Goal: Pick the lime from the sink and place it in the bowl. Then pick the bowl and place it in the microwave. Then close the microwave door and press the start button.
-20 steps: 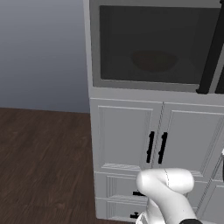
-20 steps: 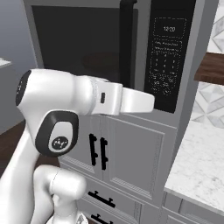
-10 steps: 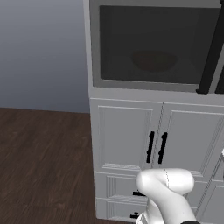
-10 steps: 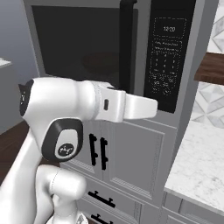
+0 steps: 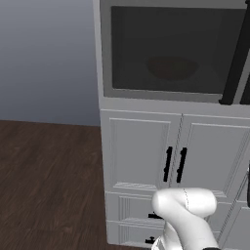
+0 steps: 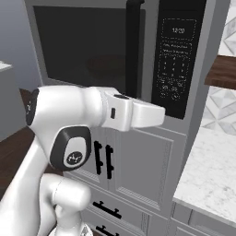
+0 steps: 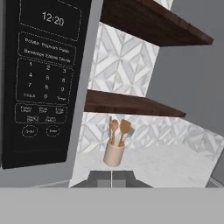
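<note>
Jaws pressed together and empty near the microwave [image 6: 184, 60] keypad. Behind the closed microwave door [image 5: 171, 49], the bowl [image 5: 171, 68] sits inside; pressing start seems all that's left.

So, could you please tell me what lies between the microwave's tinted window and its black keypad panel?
The long black bar handle stands upright between the window and keypad panel, in the right base view.
</note>
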